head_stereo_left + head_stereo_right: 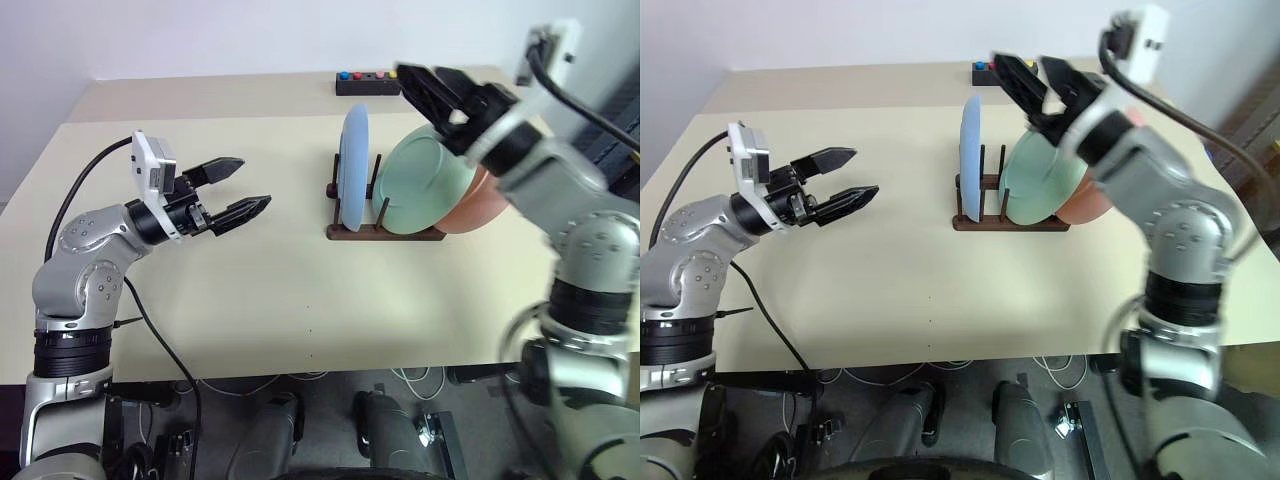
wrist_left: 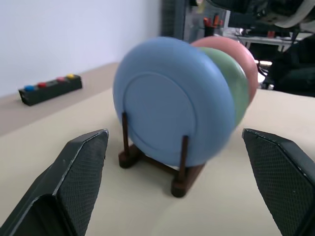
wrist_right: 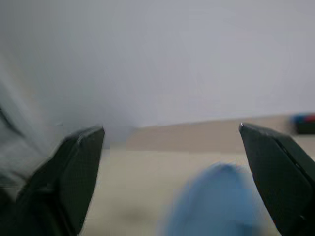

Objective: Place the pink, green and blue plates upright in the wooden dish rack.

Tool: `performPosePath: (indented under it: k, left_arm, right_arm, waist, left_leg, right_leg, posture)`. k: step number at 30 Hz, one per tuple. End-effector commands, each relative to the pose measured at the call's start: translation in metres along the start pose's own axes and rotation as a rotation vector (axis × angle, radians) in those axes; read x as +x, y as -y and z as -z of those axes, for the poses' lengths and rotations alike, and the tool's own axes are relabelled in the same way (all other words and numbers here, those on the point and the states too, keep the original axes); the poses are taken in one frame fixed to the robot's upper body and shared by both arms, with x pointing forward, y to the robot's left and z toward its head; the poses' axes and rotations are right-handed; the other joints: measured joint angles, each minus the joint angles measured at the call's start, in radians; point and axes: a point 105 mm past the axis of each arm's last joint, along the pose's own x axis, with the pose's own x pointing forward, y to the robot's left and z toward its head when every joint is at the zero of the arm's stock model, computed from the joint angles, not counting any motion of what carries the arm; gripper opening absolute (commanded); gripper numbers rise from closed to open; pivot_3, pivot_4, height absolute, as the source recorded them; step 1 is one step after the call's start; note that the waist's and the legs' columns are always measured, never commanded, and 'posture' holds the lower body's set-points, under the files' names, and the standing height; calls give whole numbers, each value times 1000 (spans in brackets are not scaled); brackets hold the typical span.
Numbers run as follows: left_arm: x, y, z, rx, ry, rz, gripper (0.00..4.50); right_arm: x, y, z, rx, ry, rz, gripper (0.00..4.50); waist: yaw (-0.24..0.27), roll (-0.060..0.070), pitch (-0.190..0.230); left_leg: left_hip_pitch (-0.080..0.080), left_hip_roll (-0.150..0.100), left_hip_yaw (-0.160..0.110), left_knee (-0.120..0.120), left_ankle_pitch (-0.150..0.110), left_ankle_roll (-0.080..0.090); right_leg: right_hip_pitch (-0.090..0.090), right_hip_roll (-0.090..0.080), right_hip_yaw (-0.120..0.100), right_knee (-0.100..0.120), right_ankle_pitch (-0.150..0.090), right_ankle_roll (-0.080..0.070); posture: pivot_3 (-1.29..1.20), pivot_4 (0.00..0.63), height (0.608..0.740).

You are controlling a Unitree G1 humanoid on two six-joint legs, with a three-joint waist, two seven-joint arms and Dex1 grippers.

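Because its pegs keep them on edge, the wooden dish rack (image 1: 385,232) on the worktop (image 1: 250,300) holds the blue plate (image 1: 353,168), green plate (image 1: 425,185) and pink plate (image 1: 478,207) upright. The left tool (image 1: 238,190) hangs well aside, released and empty. The right tool (image 1: 432,78) sits above the plates, spread and grasping nothing, but it is still moving, so the task looks unfinished.

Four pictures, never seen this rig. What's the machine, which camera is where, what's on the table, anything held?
It is a humanoid robot with two arms, each ending in two black jaws. The two wide pictures come from a stereo camera on its head, looking down over the arms. The other two come from cameras on the wrists, looking along each arm's jaws. On the beige table stands a wooden dish rack with a blue plate, a green plate and a pink plate in it on edge. A small black box with coloured buttons sits at the far edge. The left gripper and the right gripper both have their jaws open and hold nothing.
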Motion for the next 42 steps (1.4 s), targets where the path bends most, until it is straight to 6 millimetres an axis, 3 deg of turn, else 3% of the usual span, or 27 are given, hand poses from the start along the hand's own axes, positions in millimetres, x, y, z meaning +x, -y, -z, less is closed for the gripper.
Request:
performPosePath:
  k: [1,5,6,7,12,18,22,25,28,42]
  left_arm:
    - [5,22,-8,12,-11,139,4500]
    - [11,29,-7,23,-26,186,4500]
    - [13,29,-8,27,-22,186,4500]
    - [14,28,-8,28,-19,186,4500]
    - [19,27,-9,42,-17,195,4500]
    - [21,25,-10,55,-19,198,4500]
    - [20,26,-12,57,-17,197,4500]
    - [20,26,-13,66,-20,192,4500]
    - [19,25,-13,68,-21,187,4500]
    - [15,25,-12,52,-17,160,4500]
  right_arm:
    - [-25,-14,-6,-173,-43,-132,2682]
    - [-52,-15,-1,-270,-123,-206,539]
    - [-58,-16,1,-296,-147,-220,142]
    - [-62,-16,4,-306,-171,-231,59]
    - [-81,7,44,-455,-397,-162,59]
    - [-88,33,68,-658,-524,-87,59]
    - [-88,36,68,-664,-501,-82,59]
    - [-87,53,72,-823,-554,-33,59]
    - [-82,59,69,-873,-533,-9,59]
    - [-54,40,52,-894,-412,-73,59]
  waist:
    - [-5,0,0]
    - [-5,0,0]
    - [-4,0,0]
    - [-2,0,0]
    - [2,0,0]
    - [0,0,0]
    - [2,0,0]
    - [1,0,0]
    - [1,0,0]
    - [0,0,0]
  left_leg:
    - [0,0,0,0,0,0]
    - [0,2,1,0,-1,1]
    - [0,2,1,0,-1,1]
    - [0,3,1,2,-1,1]
    - [0,3,1,4,-1,1]
    - [-1,3,2,3,-1,1]
    - [-1,3,2,4,-1,1]
    - [-1,3,2,4,-1,1]
    - [-1,3,2,4,-1,1]
    - [-1,3,2,4,-1,1]
  right_leg:
    - [0,0,0,0,0,0]
    - [0,0,1,-2,0,0]
    - [0,0,1,-2,0,0]
    - [1,0,1,-2,0,0]
    - [4,0,1,-6,-2,-3]
    - [3,0,1,-6,-1,-3]
    - [3,0,1,-6,-1,-2]
    - [3,0,1,-6,0,-1]
    - [3,0,1,-6,0,-1]
    - [3,0,1,-6,0,0]
  posture:
    - [0,150,740]
    - [0,150,740]
    - [0,150,740]
    - [0,150,740]
    - [0,150,740]
    - [0,150,740]
    - [0,150,740]
    - [0,150,740]
    - [0,150,740]
    - [0,150,740]
